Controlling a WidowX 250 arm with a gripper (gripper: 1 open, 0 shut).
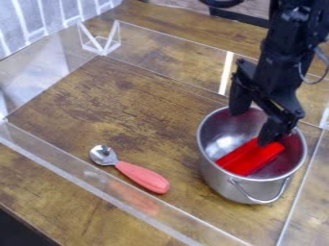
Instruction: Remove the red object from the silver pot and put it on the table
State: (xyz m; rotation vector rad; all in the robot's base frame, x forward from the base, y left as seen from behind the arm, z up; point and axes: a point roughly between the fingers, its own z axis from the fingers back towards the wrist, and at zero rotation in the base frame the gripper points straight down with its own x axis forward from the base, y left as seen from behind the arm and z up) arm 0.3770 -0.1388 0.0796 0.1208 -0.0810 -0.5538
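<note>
The silver pot stands on the table at the right, its loop handle toward the front. The red object lies flat inside it, slanting across the bottom, with its upper end hidden behind a finger. My gripper points straight down over the pot's back half, open, with one black finger at the rim's back left and the other over the block's far end. Nothing is held between the fingers. I cannot tell whether a fingertip touches the block.
A silver spoon with a red-orange handle lies on the wood at the front left of the pot. Low clear acrylic walls border the tabletop. A small clear triangular stand sits at the back left.
</note>
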